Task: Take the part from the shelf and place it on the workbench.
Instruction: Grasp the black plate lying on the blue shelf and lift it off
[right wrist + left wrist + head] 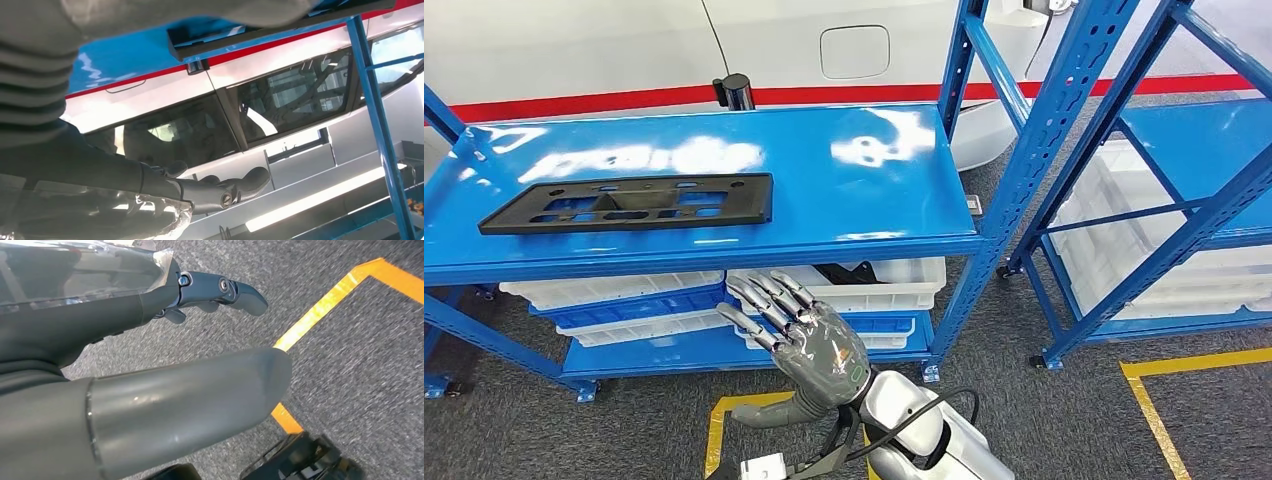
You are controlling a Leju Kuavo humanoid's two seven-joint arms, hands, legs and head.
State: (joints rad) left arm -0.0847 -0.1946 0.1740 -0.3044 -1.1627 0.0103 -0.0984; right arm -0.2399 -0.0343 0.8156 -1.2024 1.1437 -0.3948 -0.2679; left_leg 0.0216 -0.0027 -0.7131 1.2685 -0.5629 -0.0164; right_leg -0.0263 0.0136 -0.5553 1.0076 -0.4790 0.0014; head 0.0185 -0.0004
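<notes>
Head view: black part (629,203) lies on the shelf (844,190), above-left of the right hand (809,335), its spread fingers (759,300) empty.

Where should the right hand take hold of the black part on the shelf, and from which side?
Probably the near long edge of the black part, approached from the shelf's open front. It lies flat, long and thin, near that front edge; the right hand, open, is already below and in front.
</notes>
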